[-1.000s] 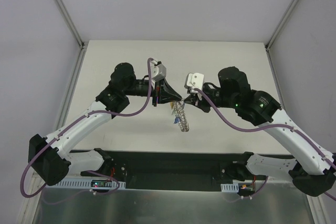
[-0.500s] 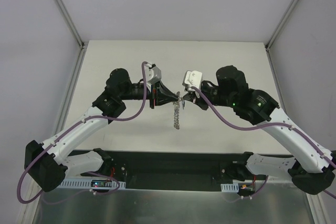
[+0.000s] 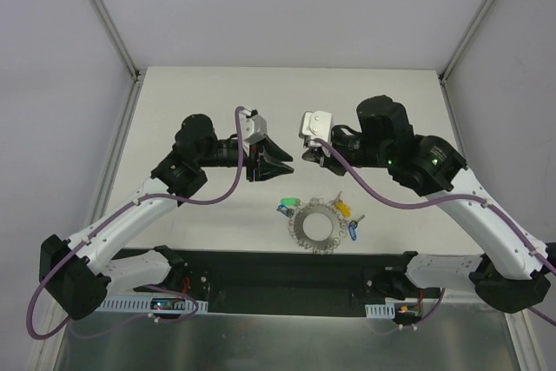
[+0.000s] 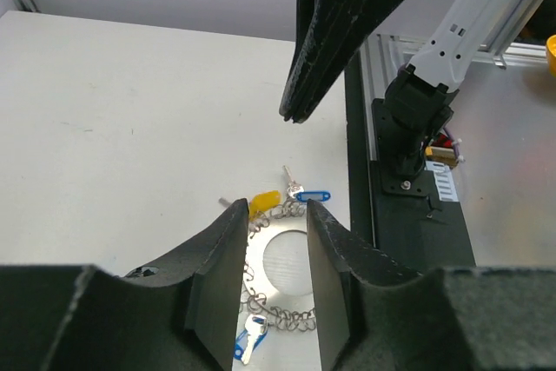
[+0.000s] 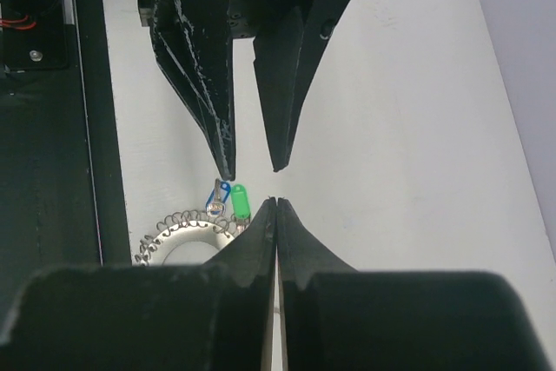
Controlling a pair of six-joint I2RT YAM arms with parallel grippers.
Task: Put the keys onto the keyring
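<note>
The keyring (image 3: 298, 228), a flat grey ring with a coiled, bumpy rim, lies flat on the table in front of both grippers. Keys sit at its rim: a green one (image 3: 289, 206) beside a blue one at upper left, a yellow one (image 3: 344, 208) at upper right, a blue one (image 3: 353, 231) at right. My left gripper (image 3: 287, 165) is open and empty above the table. The left wrist view shows the ring (image 4: 280, 301) below its gap (image 4: 274, 208). My right gripper (image 3: 309, 155) is shut on nothing, tip to tip with the left. The right wrist view (image 5: 275, 201) shows the ring (image 5: 179, 237) and green key (image 5: 239, 201).
The black mounting rail (image 3: 287, 271) with both arm bases runs along the table's near edge, just in front of the ring. White enclosure walls with metal frame posts (image 3: 130, 71) bound the table at the left, right and back.
The ring hung on edge between the two gripper tips before. Now it lies flat on the table nearer the front, the left jaws have opened, and both grippers stay raised.
</note>
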